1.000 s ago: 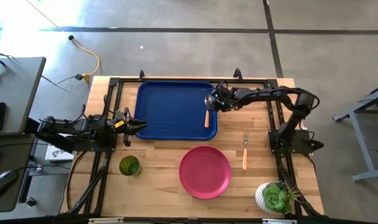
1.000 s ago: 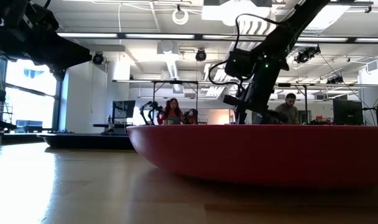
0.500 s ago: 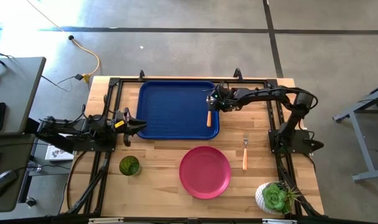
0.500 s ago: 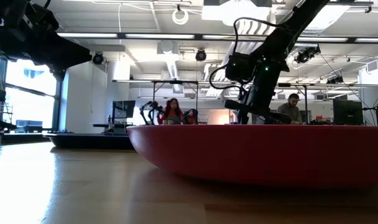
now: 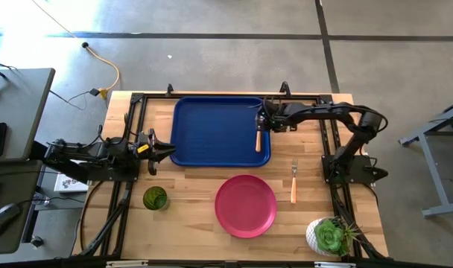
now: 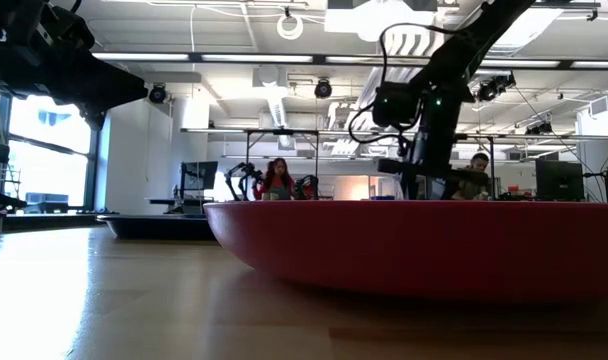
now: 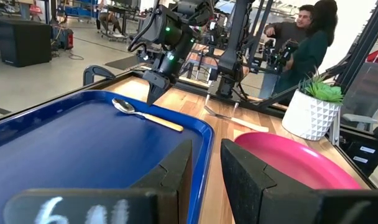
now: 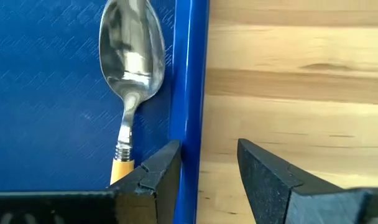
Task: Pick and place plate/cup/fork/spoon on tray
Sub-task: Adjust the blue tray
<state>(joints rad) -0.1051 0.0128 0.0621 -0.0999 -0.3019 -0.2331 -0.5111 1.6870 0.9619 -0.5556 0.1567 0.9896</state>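
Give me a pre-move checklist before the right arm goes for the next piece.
1. Spoon released and lying inside the tray, near its right rim: ok.
2. Right gripper open and empty, straddling the tray's right rim: ok for release, not ok for travel until it lifts off the rim.
3. Fork reachable, lying alone on the table right of the plate: ok.
4. Plate and cup not on the tray: not ok.
5. Left gripper open and empty at the tray's left edge, out of the way: ok.
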